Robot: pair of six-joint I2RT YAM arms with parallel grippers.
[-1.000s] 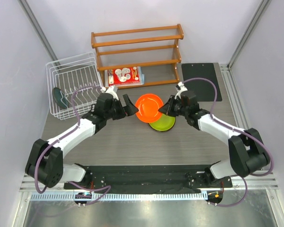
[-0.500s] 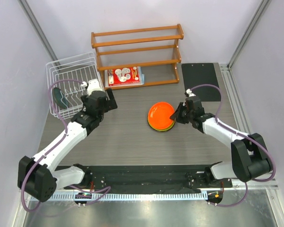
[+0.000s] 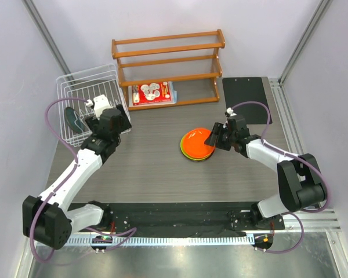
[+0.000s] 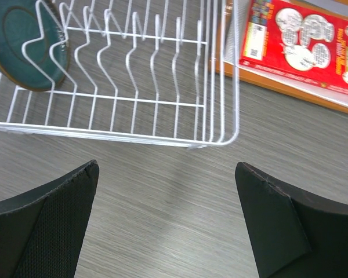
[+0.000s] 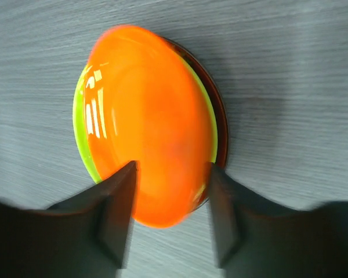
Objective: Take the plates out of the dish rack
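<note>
Right fingers [image 5: 117, 215], spread and empty, straddle the rim of the orange plate [image 5: 151, 116]; a low retreat could drag it. Left fingers [image 4: 46, 223], wide open and empty, might snag dish rack [image 4: 219, 116] wires.

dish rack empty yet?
Not empty. One blue-grey plate leans in a slot at one end of the dish rack; the other slots in view are bare.
</note>
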